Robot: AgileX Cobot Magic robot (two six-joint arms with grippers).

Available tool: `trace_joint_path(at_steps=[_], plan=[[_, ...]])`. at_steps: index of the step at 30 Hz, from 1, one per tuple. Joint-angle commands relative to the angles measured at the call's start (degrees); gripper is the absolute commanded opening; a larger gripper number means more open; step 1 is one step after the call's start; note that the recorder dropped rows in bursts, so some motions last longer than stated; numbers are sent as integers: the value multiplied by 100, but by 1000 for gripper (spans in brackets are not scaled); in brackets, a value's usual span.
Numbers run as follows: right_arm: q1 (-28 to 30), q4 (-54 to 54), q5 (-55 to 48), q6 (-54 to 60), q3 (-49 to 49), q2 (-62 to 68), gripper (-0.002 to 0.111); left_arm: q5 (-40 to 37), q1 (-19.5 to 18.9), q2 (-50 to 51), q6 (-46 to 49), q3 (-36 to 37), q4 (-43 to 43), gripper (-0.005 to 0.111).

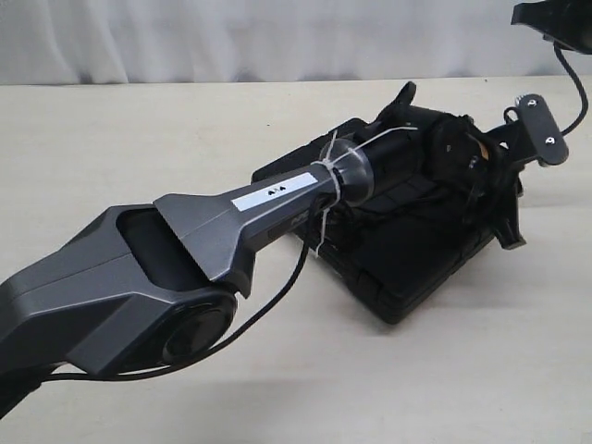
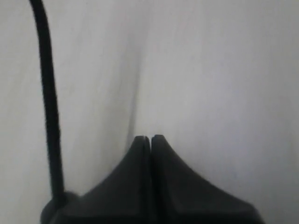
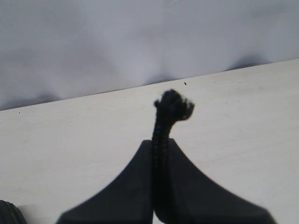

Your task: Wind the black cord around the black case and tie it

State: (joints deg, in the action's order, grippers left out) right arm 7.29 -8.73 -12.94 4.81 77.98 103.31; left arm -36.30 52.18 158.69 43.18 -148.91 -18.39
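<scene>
The black case point(image 1: 416, 268) lies flat on the pale table, right of the middle. My left arm reaches from the lower left across the case, and its left gripper point(image 1: 534, 127) hangs past the case's far right end. In the left wrist view the left gripper point(image 2: 150, 138) is shut on nothing, facing the pale table top. My right gripper point(image 3: 161, 142) is shut on the black cord point(image 3: 172, 106). The cord's knotted, frayed tip sticks out beyond the fingertips over the table's far edge. In the exterior view only a dark part of the right gripper point(image 1: 555, 18) shows at the top right corner.
A glossy black robot cable point(image 1: 277, 296) loops under the left arm, held by white zip ties point(image 1: 328, 180). The black cord point(image 2: 49, 116) shows in the left wrist view. A thin black line point(image 1: 583, 92) curves down from the right arm toward the case. A white curtain point(image 1: 231, 37) backs the table.
</scene>
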Motion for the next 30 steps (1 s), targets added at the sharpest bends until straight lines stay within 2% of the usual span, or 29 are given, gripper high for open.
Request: trace_joint_path(at_steps=[1, 5, 10, 17, 26, 30], plan=[[-8, 0, -14, -17, 0, -17, 4, -619, -75, -26, -556, -53, 970, 0], [-8, 0, -58, -17, 0, -17, 4, -1526, -90, -26, -385, -53, 1004, 0], [-8, 0, -96, 7, 0, -17, 4, -3366, -111, -26, -23, -53, 1257, 0], [-8, 25, -207, 46, 0, -17, 4, -3366, -382, -190, -237, -53, 1321, 0], [-8, 235, -368, 58, 0, 274, 4, -3366, -674, -1033, 302, -53, -558, 0], [68, 723, -445, -87, 0, 330, 4, -3366, -684, -1301, 306, -53, -564, 0]])
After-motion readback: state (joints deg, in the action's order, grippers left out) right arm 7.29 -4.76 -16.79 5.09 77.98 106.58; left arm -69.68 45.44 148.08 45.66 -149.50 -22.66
